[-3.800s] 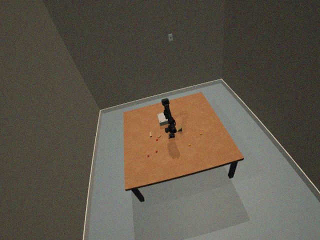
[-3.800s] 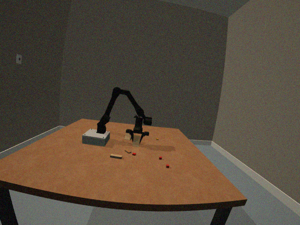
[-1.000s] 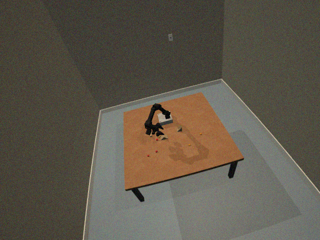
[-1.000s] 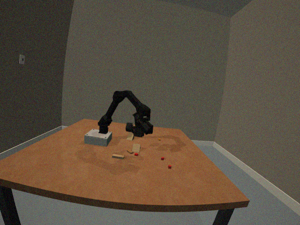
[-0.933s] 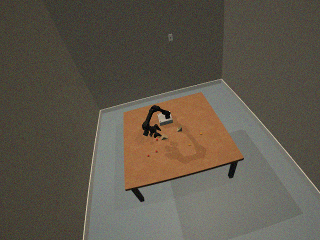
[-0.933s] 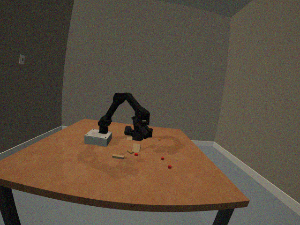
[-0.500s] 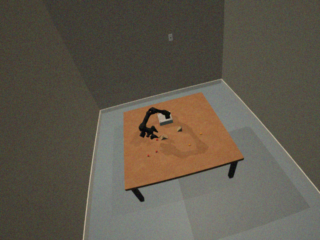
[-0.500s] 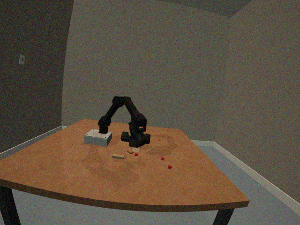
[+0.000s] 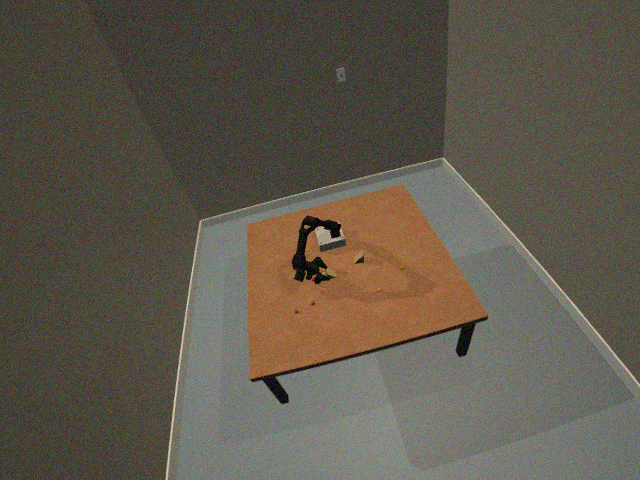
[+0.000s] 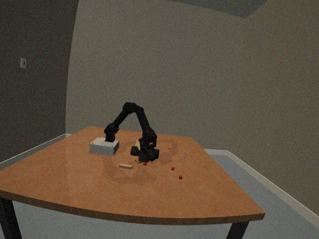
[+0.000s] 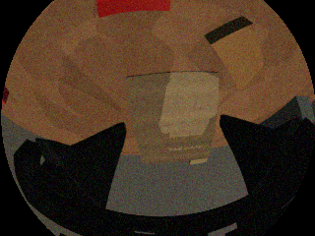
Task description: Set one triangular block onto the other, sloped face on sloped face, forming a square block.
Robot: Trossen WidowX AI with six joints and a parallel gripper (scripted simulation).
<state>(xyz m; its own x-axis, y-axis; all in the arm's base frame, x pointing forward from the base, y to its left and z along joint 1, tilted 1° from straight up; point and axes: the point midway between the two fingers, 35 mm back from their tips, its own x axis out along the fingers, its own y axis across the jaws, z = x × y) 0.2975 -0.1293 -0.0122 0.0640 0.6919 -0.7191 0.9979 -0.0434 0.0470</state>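
Observation:
My gripper (image 9: 317,275) (image 10: 144,155) (image 11: 173,124) is open and low over the table (image 9: 423,310). One tan triangular block (image 11: 189,110) (image 9: 330,271) lies on the table between the spread fingers, not gripped; in the exterior view the gripper mostly hides it. The other triangular block (image 9: 358,256) (image 10: 125,166) rests on the table apart from it, to one side of the arm's base. The two blocks do not touch.
The arm's white base box (image 9: 329,240) (image 10: 104,146) stands near the blocks. Small red cubes (image 9: 312,302) (image 10: 172,168) and small orange cubes (image 9: 378,289) (image 10: 169,147) are scattered on the table; one red cube (image 10: 144,164) lies close to the gripper.

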